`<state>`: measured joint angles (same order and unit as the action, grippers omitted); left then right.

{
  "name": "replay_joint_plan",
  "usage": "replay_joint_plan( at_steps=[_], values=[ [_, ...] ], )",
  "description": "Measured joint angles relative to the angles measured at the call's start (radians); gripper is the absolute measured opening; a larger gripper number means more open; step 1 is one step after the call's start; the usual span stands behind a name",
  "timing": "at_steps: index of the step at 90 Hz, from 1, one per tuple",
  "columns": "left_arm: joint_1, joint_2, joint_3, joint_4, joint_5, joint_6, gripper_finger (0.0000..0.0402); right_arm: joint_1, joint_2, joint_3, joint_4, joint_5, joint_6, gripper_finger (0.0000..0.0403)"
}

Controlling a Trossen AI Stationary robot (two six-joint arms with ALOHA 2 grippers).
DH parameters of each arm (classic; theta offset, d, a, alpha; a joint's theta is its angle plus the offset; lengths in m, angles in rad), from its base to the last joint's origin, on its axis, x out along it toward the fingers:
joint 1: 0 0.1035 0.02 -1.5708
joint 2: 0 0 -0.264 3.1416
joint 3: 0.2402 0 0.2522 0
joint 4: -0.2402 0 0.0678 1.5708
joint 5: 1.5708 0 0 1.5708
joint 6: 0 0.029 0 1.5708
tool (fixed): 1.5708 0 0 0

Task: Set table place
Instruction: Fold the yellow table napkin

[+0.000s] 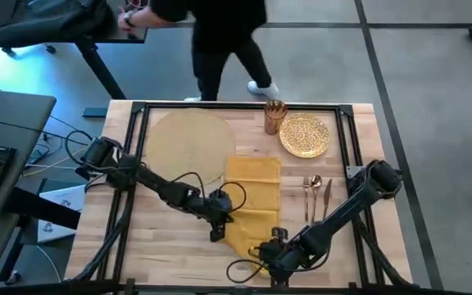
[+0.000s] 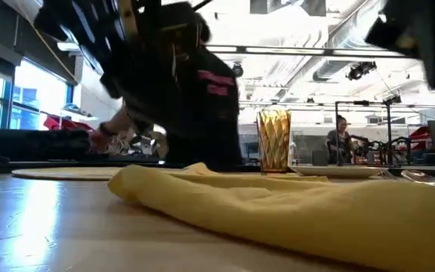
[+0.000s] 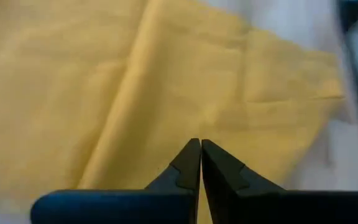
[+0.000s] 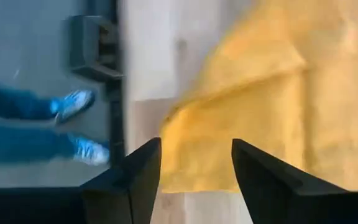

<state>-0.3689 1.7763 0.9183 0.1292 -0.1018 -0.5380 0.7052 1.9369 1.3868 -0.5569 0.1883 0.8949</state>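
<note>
A mustard-yellow napkin [image 1: 254, 197] lies rumpled on the wooden table [image 1: 162, 246], mid-table toward the near edge, with a raised fold [image 2: 202, 180]. The round tan woven place [image 1: 188, 139] lies flat at the far left. My left gripper [image 1: 216, 228] is shut at the napkin's left edge, its tips [image 3: 200, 144] over the cloth. My right gripper [image 1: 259, 248] stands open at the napkin's near edge [image 4: 185, 180], one finger on each side of the hem, above it. My left gripper has its shut fingertips right over the napkin's creased surface [image 3: 191, 118]. No cloth shows between them, and I cannot tell whether they touch it.
A gold patterned plate [image 1: 305, 135] and an amber glass [image 1: 274, 115] stand at the far right, with cutlery [image 1: 316, 192] right of the napkin. A person [image 1: 220, 41] stands past the far edge. A person's blue shoes [image 4: 79, 124] show beyond the near edge.
</note>
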Motion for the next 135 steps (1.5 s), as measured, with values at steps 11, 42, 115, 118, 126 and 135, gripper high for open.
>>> replay_joint_plan(
  at_steps=[11, 42, 115, 118, 126, 135],
  values=[
    [0.004, 0.030, 0.001, 0.018, 0.014, -0.036, 0.0001, -0.001, 0.000, -0.027, 0.023, 0.083, 0.119, 0.0170],
    [-0.006, 0.107, 0.014, 0.172, 0.087, 0.046, 0.0067, 0.003, 0.000, -0.027, 0.060, 0.101, 0.162, 0.0161],
    [-0.049, 0.259, 0.261, -0.130, -0.048, 0.215, 0.0007, 0.006, 0.000, -0.027, 0.089, 0.098, 0.206, 0.0161],
    [-0.052, 0.258, 0.261, -0.128, -0.049, 0.221, 0.0004, 0.006, 0.000, -0.027, 0.088, 0.098, 0.205, 0.0161],
    [-0.063, 0.255, 0.261, -0.128, -0.057, 0.236, 0.0002, 0.007, 0.000, -0.027, 0.088, 0.098, 0.205, 0.0161],
    [-0.078, 0.254, 0.261, -0.133, -0.069, 0.237, 0.0000, 0.007, 0.000, -0.027, 0.086, 0.100, 0.205, 0.0161]
  ],
)
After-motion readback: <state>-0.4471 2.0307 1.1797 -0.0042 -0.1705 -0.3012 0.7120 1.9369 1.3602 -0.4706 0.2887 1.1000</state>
